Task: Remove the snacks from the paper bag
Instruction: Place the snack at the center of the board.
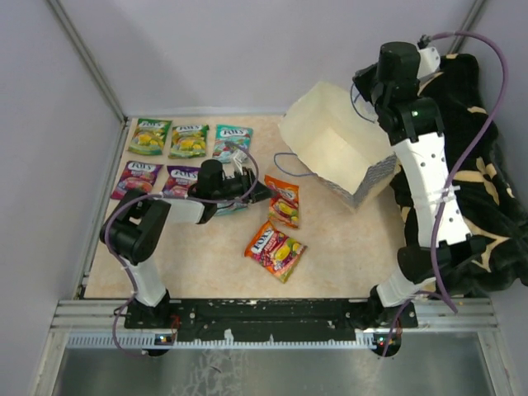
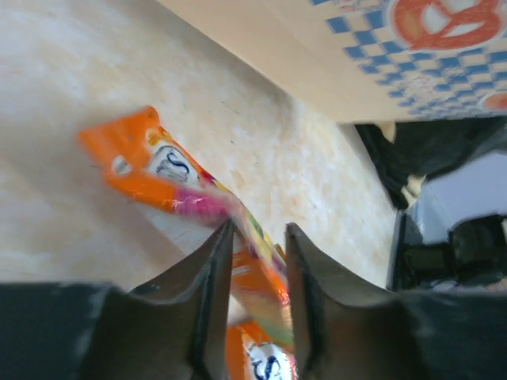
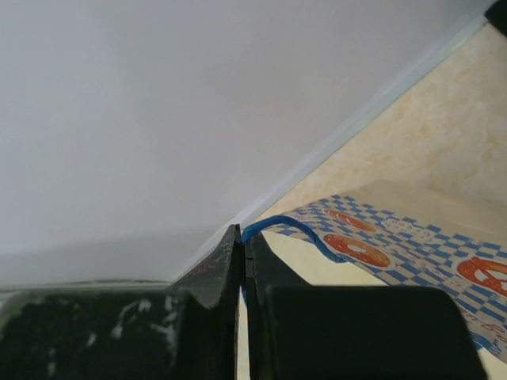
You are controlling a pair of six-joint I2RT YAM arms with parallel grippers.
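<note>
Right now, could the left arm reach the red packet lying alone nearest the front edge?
Probably yes. The red packet lies flat in the open with nothing over it, close to the left gripper, though an orange packet sits between its fingers.

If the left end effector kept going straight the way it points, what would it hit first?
The orange snack, which sits between the left end effector's fingers; beyond it the table, then likely the paper bag.

orange packet (image 2: pixel 158 178) blurred, its lower end behind the left claw (image 2: pixel 259 231); paper bag (image 2: pixel 380 47) cropped at top
</note>
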